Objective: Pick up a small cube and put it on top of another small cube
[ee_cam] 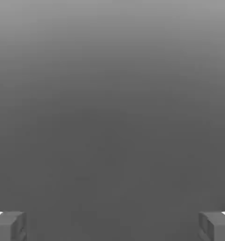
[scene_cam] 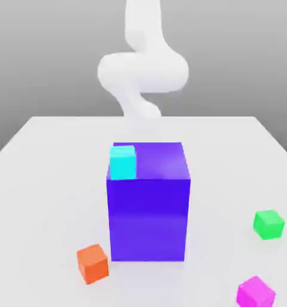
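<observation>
A small cyan cube [scene_cam: 123,162] rests on top of a large blue block [scene_cam: 149,207], at the top's front corner on the exterior view's left. On the white table lie three more small cubes: an orange cube [scene_cam: 93,263] by the block's front left corner, a green cube [scene_cam: 269,224] off to the right, and a magenta cube [scene_cam: 255,293] at the front right. In the hand view my gripper [ee_cam: 112,226] stands open, its grey fingertips [ee_cam: 11,225] far apart with only plain grey background between them. It holds nothing.
The white arm [scene_cam: 142,72] curls up behind the blue block at the table's far side. The table [scene_cam: 44,180] ends in edges at the left and right, and the tall block stands in its middle.
</observation>
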Motion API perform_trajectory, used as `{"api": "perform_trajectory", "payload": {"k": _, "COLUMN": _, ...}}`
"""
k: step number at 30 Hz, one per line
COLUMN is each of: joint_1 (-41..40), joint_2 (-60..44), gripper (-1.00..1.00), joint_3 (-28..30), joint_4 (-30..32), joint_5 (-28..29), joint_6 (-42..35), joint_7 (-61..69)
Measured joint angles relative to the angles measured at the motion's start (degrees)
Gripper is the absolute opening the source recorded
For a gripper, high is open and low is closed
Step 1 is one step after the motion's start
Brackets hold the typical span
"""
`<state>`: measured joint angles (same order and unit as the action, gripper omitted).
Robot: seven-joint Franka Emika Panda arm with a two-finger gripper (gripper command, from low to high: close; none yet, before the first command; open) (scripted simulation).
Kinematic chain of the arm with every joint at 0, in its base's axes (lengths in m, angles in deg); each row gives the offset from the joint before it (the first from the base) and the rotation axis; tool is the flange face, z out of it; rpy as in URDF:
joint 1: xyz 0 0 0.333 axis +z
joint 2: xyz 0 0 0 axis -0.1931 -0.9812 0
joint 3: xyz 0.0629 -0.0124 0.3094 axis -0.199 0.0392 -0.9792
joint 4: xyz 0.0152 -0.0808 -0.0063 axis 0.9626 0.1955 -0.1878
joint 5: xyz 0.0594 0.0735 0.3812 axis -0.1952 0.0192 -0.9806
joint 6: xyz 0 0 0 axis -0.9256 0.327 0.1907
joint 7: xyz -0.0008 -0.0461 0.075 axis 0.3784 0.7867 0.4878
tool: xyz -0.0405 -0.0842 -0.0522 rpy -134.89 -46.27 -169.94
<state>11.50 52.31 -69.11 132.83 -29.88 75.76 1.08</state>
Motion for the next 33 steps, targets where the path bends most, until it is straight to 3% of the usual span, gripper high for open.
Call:
{"api": "perform_trajectory", "payload": {"k": 19, "joint_1": 5.38, "joint_2": -39.83, "gripper": 0.00, "joint_3": -8.61, "joint_4": -0.83, "joint_5": 6.32, "joint_6": 11.45, "joint_7": -0.63}}
{"api": "perform_trajectory", "payload": {"k": 29, "joint_1": 9.78, "joint_2": -60.51, "gripper": 0.00, "joint_3": -10.71, "joint_4": -1.26, "joint_5": 8.82, "joint_6": 17.51, "joint_7": -0.40}}
{"api": "perform_trajectory", "payload": {"k": 33, "joint_1": 11.89, "joint_2": -68.82, "gripper": 0.00, "joint_3": -8.68, "joint_4": -2.82, "joint_5": 11.26, "joint_6": 23.08, "joint_7": -2.03}}
